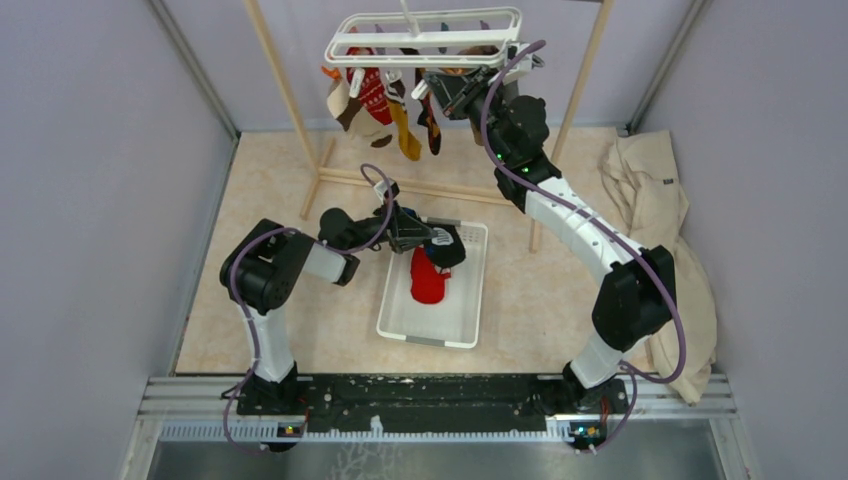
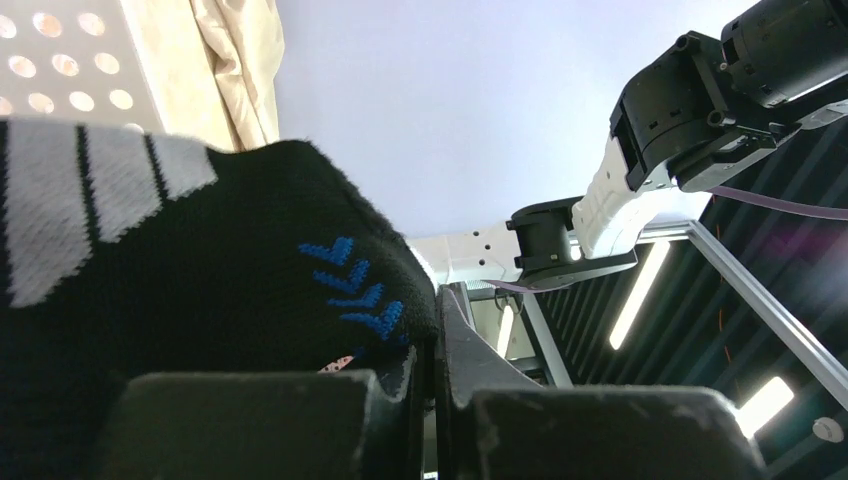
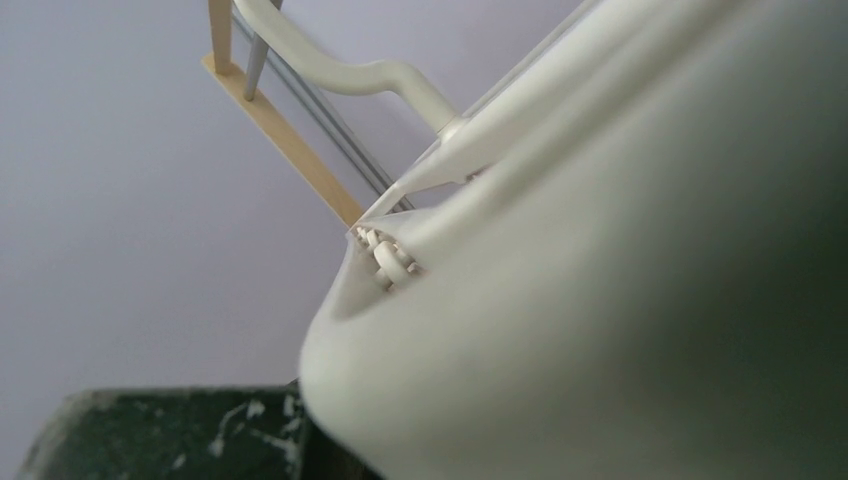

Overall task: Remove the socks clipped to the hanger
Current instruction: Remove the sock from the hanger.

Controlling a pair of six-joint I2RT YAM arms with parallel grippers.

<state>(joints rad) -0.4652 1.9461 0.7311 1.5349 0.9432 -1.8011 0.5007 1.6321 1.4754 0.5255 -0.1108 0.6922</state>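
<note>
The left gripper's jaws were clamped on a black sock with white stripes and blue chevrons. It was held over the white basket at the scene's centre, where a red sock lay. The right gripper, jaws together, was raised at 12 o'clock close under the white plastic hanger; what it pinched could not be told. Several socks dangled from the hanger's clips at its 7 o'clock side, between the posts of the wooden rack. A beige cloth lay at 3 o'clock.
</note>
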